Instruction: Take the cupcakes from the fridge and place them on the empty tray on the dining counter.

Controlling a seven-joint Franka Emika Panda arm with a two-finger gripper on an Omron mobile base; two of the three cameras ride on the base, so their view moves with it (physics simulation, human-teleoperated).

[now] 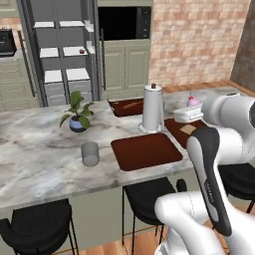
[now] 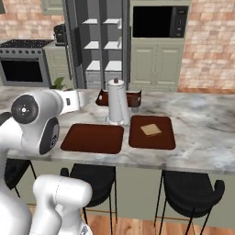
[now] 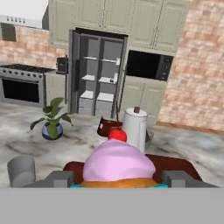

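Hand view has the gripper [image 3: 117,178] pinched on a pink-frosted cupcake [image 3: 118,164], held up short of the empty tray [image 1: 146,150] on the dining counter [image 1: 35,149].

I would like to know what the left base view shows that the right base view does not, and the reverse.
Left base view alone: the cupcake held at the gripper, the grey cup, and the whole potted plant.

Right base view alone: the stove left of the fridge.

Both: the open fridge, the paper-towel roll, the empty tray on the dining counter, and the black stools.
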